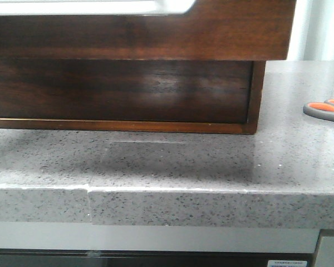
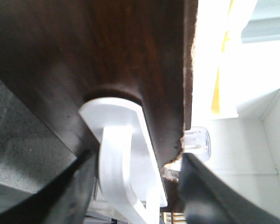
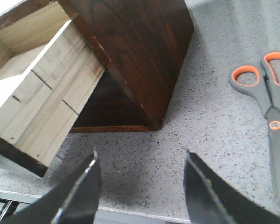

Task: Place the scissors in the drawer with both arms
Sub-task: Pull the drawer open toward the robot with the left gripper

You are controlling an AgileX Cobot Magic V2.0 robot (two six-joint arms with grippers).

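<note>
Scissors (image 3: 269,116) lie right of our spread, empty right gripper (image 3: 140,186), blades toward us; left gripper (image 2: 135,186) straddles the pulled-out drawer (image 1: 139,30) front.

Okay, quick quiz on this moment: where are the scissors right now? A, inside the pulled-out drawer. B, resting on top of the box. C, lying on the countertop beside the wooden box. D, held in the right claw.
C: the scissors lie flat on the speckled countertop to the right of the wooden box, while the right claw hangs open and empty over the counter and the pulled-out drawer sits apart from them.
</note>
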